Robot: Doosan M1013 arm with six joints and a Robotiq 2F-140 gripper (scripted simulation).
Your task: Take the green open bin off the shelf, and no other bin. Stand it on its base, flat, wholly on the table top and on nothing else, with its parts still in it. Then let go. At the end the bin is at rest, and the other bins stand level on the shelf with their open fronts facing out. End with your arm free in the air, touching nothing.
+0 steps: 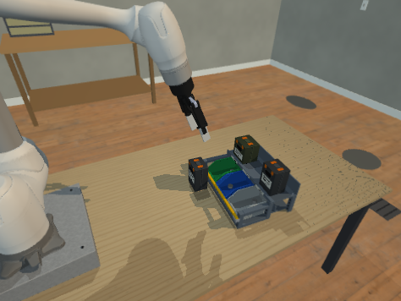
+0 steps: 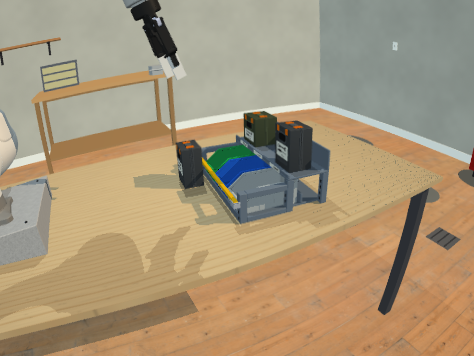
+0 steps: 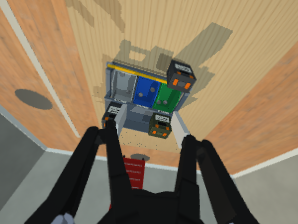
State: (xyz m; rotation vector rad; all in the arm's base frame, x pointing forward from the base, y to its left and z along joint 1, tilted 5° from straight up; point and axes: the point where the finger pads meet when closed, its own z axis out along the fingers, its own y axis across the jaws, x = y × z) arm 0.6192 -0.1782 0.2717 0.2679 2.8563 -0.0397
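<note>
the gripper (image 1: 202,130) hangs in the air above the table (image 1: 127,203), fingers parted and holding nothing. the green bin (image 1: 222,166) sits in the grey shelf (image 1: 249,216) beside the blue bin (image 1: 233,183), well below the gripper.

So the whole setup sits on a light wooden table (image 1: 127,203) with a planked top and dark legs. Roughly in the middle there's a low grey shelf (image 1: 282,199) standing right on the wood. Just off its left end a black case with orange clips (image 1: 197,173) stands upright on the table too. Far left, near corner: the arm's grey base plate (image 1: 78,237) rests on the top.
</note>
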